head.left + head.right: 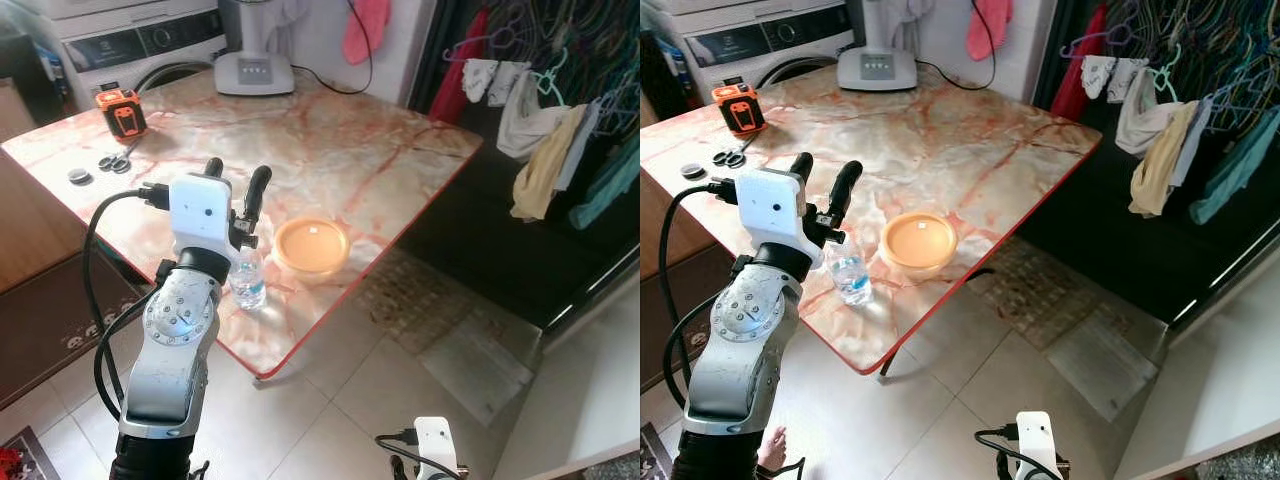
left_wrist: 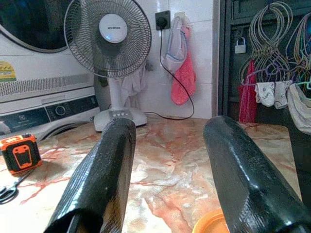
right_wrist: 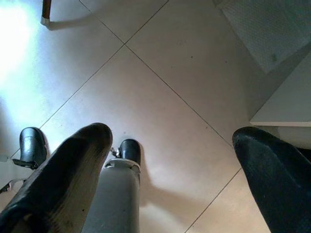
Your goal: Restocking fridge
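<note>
A small clear water bottle stands upright near the front edge of the marble table, just left of a shallow orange bowl. My left gripper is raised above and slightly behind the bottle, open, with nothing between its black fingers. In the left wrist view the bowl's rim peeks in between the fingers. My right gripper hangs low over the tiled floor, open and empty.
An orange tape measure, scissors and a fan base sit at the far side of the table. A washing machine stands behind. Clothes hang on a rack to the right. A doormat lies on the floor.
</note>
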Tool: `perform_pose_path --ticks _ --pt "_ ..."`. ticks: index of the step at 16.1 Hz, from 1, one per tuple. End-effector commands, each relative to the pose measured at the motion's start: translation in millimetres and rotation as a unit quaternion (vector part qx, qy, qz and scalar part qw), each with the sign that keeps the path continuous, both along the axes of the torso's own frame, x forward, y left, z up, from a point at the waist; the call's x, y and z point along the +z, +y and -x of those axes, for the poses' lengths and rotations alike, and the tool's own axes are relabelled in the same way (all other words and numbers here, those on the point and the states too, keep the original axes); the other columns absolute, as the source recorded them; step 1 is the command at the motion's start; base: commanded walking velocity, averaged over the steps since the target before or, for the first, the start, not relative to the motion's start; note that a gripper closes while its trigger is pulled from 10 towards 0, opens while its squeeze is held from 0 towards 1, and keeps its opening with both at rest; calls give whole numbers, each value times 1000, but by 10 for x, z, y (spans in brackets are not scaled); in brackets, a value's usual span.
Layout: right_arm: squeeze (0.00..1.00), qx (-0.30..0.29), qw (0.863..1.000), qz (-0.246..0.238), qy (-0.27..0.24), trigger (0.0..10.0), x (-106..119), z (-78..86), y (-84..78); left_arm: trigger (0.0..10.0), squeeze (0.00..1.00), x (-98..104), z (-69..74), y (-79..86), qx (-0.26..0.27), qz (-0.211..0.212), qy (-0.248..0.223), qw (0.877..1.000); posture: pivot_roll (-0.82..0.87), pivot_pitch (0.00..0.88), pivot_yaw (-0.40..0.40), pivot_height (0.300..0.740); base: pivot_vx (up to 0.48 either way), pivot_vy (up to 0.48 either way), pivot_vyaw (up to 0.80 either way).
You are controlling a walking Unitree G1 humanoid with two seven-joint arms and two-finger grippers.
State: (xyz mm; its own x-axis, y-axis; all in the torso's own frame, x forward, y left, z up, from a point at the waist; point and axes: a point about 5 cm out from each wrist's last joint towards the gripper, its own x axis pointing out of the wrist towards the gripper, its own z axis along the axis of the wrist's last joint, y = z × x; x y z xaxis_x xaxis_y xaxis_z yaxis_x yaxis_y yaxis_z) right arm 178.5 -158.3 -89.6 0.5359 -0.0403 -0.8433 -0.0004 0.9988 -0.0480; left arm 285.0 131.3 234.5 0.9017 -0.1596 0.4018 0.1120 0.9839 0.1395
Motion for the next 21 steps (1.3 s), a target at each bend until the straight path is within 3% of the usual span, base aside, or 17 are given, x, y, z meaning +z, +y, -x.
perform_pose_path --ticks 1,21 --pt "0 -1 1000 4 5 10000 -11 27 -27 10000 0 27 15 -31 -8 1 -9 1000 -35 19 -63 740 0 0 0" --pt "0 2 1000 -4 2 10000 -23 57 -12 10000 0 -14 61 -114 -29 -7 -5 1000 -33 0 -59 740 0 0 -77"
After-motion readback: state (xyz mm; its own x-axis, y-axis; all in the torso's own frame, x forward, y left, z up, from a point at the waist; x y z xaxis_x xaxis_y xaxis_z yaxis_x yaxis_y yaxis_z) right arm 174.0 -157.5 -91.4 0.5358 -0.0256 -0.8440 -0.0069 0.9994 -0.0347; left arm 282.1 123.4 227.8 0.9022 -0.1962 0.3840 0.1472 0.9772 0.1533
